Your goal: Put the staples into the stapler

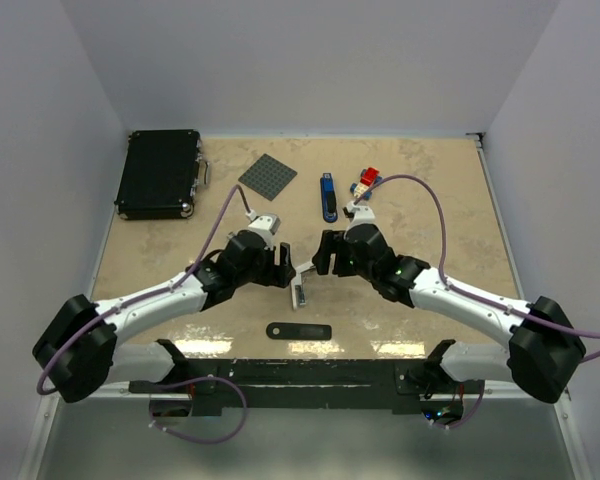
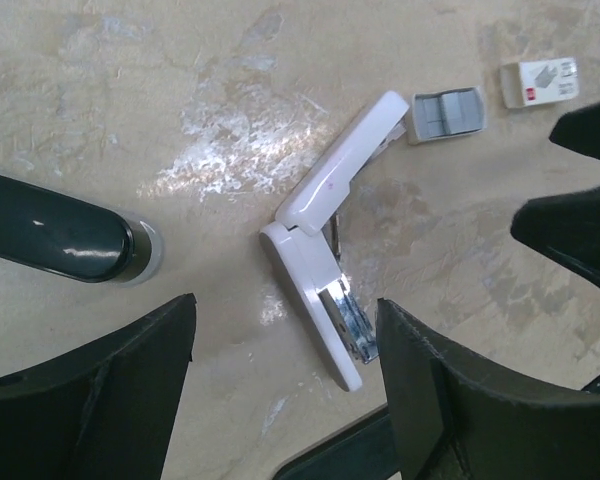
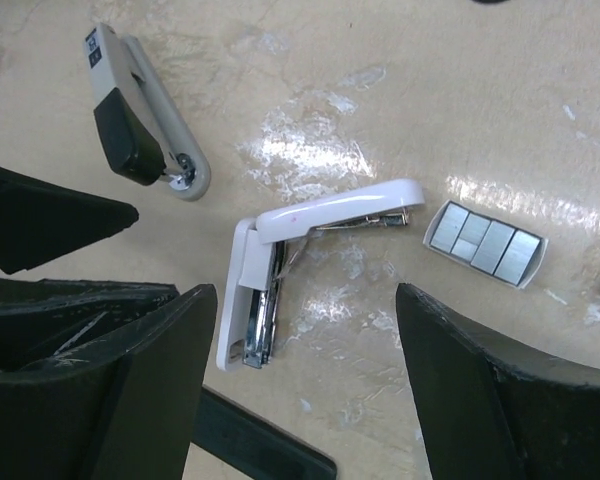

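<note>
From above, two white-and-black arms reach inward over a beige marbled table (image 1: 450, 200) and meet at its centre. A white stapler (image 1: 300, 292) lies just below the gap between the left gripper (image 1: 285, 268) and the right gripper (image 1: 320, 262). Farther back sit a black case (image 1: 160, 172), a dark grey baseplate (image 1: 268, 177), a blue tool (image 1: 327, 197) and a toy-brick car (image 1: 365, 183). A black flat strip (image 1: 298, 331) lies nearer the arm bases. The staples are hidden under the arms in this view.

The left wrist view shows the white stapler (image 2: 340, 165) hinged open into a V, lying on the table with a metal channel exposed in its lower arm. Just past the tip of its upper arm lie the staples: a grey tray (image 2: 446, 113) and, beside it but apart, a white red-marked sleeve (image 2: 540, 82). The left gripper (image 2: 285, 320) is released, its fingers spread wide on either side of the stapler's lower arm and not clamped on it. A dark rounded object (image 2: 55, 230) lies at the left.

In the right wrist view, the grey tray (image 3: 485, 245) holds silvery blocks and sits just beside the tip of the white stapler (image 3: 330, 208). The right gripper (image 3: 305, 300) is also released, fingers wide apart with the stapler's base between them, ungripped. This view also shows a grey and black stapler (image 3: 140, 120), well apart at upper left.
</note>
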Controlling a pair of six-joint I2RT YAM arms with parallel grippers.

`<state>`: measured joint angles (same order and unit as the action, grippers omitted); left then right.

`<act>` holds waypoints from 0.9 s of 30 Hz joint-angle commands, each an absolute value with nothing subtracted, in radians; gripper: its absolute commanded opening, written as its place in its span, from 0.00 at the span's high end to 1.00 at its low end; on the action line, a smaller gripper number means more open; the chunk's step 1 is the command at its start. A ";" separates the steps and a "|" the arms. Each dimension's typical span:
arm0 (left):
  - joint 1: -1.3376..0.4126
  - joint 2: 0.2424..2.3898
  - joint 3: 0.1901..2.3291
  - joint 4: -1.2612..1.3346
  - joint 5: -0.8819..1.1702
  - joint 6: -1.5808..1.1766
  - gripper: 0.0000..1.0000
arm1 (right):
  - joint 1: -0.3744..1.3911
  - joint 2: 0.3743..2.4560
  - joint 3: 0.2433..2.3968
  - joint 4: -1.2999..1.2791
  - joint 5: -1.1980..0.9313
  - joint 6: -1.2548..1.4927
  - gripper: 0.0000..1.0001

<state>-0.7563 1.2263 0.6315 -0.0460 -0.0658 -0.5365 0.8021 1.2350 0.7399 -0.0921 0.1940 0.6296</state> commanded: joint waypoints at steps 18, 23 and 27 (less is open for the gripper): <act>-0.816 1.468 0.707 -0.017 -0.081 -0.626 0.54 | 0.750 1.215 0.626 0.058 0.105 0.739 0.23; -0.818 1.462 0.667 0.041 -0.078 -0.666 0.72 | 0.749 1.269 0.577 0.182 0.019 0.828 0.25; -0.818 1.448 0.629 0.069 -0.074 -0.707 0.85 | 0.747 1.328 0.535 0.329 -0.040 0.890 0.27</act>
